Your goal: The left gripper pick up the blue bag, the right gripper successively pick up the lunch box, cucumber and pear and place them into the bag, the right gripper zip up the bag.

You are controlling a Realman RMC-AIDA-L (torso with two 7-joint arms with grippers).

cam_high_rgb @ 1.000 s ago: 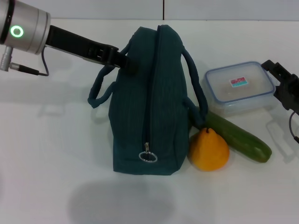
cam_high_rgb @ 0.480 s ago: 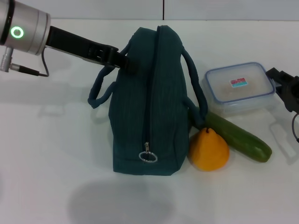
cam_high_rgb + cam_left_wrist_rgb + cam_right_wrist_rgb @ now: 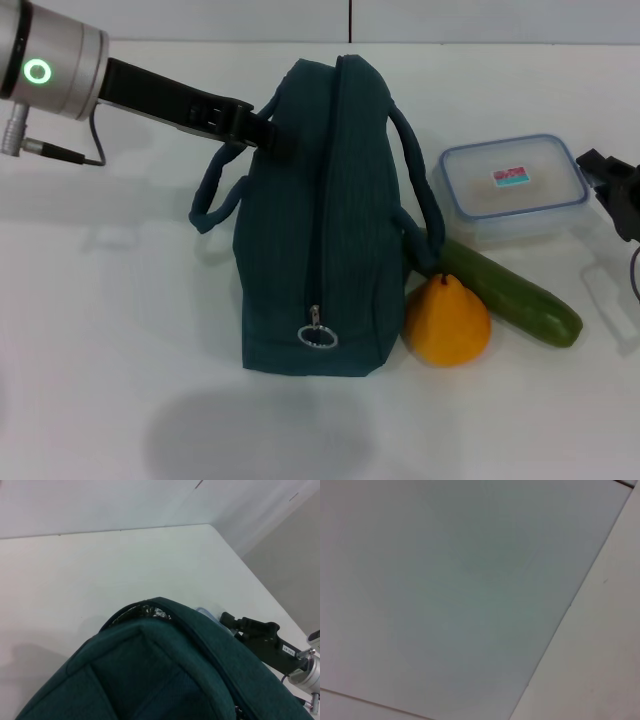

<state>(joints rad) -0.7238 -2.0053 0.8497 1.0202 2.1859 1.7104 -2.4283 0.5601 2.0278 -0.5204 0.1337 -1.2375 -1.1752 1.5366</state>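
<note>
Standing on the white table (image 3: 120, 350) at the centre of my head view is the bag (image 3: 315, 220), upright on its base with the zip line running up its near end and the ring pull (image 3: 318, 335) hanging low. My left gripper (image 3: 262, 128) reaches in from ten o'clock and is closed on the bag's upper edge beside the left handle (image 3: 215, 195); my left wrist camera looks down over the bag's top, where a sliver of foil lining (image 3: 150, 612) shows. At three o'clock from the bag sits the box (image 3: 513, 188), lid on. A cucumber (image 3: 510, 293) lies at four o'clock, slanting from the bag's right handle toward the table's near right. Touching the bag's near right corner is the pear (image 3: 447, 322), stem up, against the cucumber. My right gripper (image 3: 612, 185) hangs at the far right edge just beside the box, holding nothing; I cannot tell how wide its fingers are.
</note>
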